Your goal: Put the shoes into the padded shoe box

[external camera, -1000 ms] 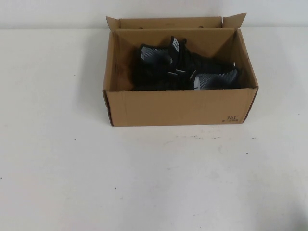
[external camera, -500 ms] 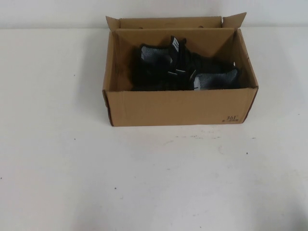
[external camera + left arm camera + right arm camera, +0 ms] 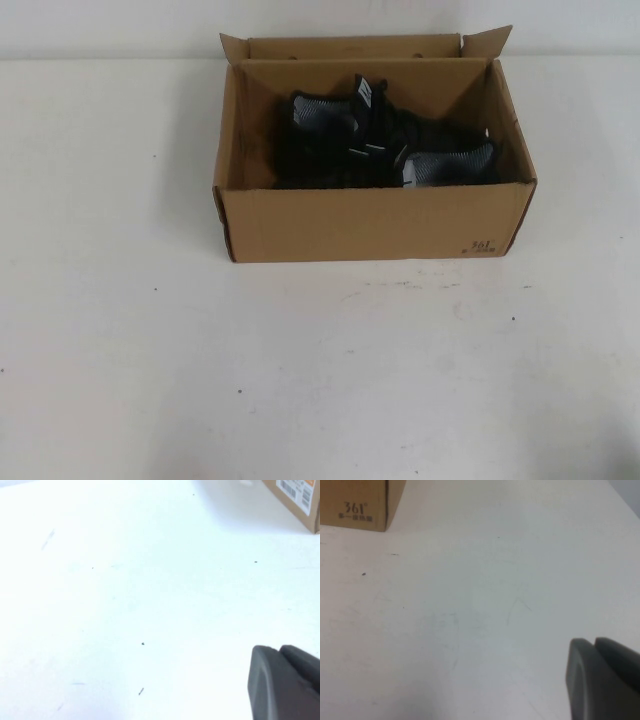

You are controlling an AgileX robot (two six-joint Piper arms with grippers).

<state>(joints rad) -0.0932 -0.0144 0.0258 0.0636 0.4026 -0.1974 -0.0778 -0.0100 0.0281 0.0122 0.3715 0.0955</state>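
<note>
Both black knit sneakers with grey-white lining (image 3: 385,145) lie inside the brown corrugated cardboard shoe box (image 3: 370,225), side by side, lining facing up, one toward the box's left half, the other toward its right. The box sits upright on the white table (image 3: 300,370), flaps open, at the far middle of the surface. A small black printed mark (image 3: 483,246) shows at the lower right corner of its near wall; my right wrist view shows the same corner with that mark (image 3: 356,509).

My left gripper (image 3: 285,682) is out over bare table, well apart from the box; only a dark grey piece of it is visible. Jaw state: closed.

My right gripper (image 3: 602,677) likewise sits over bare table, apart from the box corner. Jaw state: closed.
</note>
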